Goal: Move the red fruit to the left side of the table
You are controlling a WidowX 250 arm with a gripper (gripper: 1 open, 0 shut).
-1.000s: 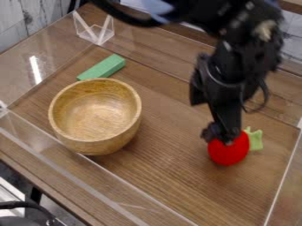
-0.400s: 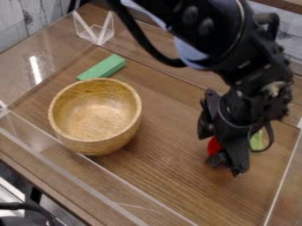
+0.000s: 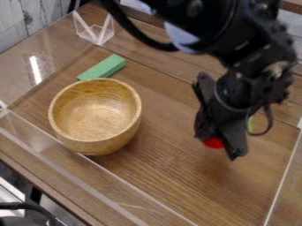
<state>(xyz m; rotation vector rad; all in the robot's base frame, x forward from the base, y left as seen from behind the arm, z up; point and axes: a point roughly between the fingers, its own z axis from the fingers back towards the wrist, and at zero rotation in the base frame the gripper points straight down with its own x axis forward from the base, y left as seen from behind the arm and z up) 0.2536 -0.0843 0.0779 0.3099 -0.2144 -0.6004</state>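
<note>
Red fruit [image 3: 213,141] mostly hidden between the tool's [image 3: 224,148] closed tips

Cam setup: single view, elevated, oblique.
Cam sits high off one side of table [image 3: 154,187], faces down & diagonally across it, med-close range. Frame covers most of tabletop incl. clear walls [image 3: 45,166]; arm [image 3: 224,35] enters from top edge.

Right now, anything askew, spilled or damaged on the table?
Nothing stands out. The wooden bowl sits upright and the green block lies flat beyond it. The red fruit is mostly hidden under the gripper, so its condition is unclear.
</note>
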